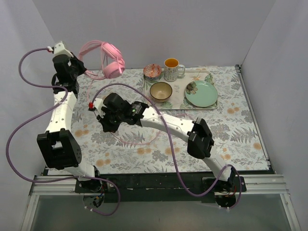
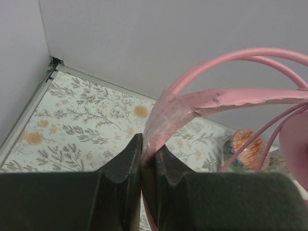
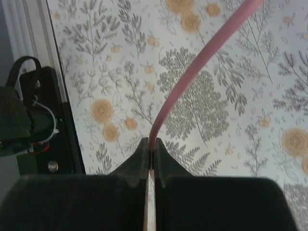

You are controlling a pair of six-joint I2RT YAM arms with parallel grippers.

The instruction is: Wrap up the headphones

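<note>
The pink headphones [image 1: 108, 60] hang in the air at the table's far left, earcups to the right. My left gripper [image 1: 83, 70] is shut on the headband end [image 2: 166, 118], its jaws pinching the pink band. The thin pink cable [image 1: 144, 140] trails down from the headset and loops over the cloth. My right gripper [image 1: 105, 126] is shut on that cable [image 3: 192, 72], which runs up and right out of the closed jaws in the right wrist view. Loops of cable [image 2: 269, 139] hang beside the headband in the left wrist view.
A tray [image 1: 211, 103] at the back holds a patterned bowl [image 1: 152, 72], a mug [image 1: 172, 69], a tan bowl [image 1: 160, 91] and a green plate [image 1: 201, 93]. Purple robot cables arc over the floral cloth. White walls close the left, back and right.
</note>
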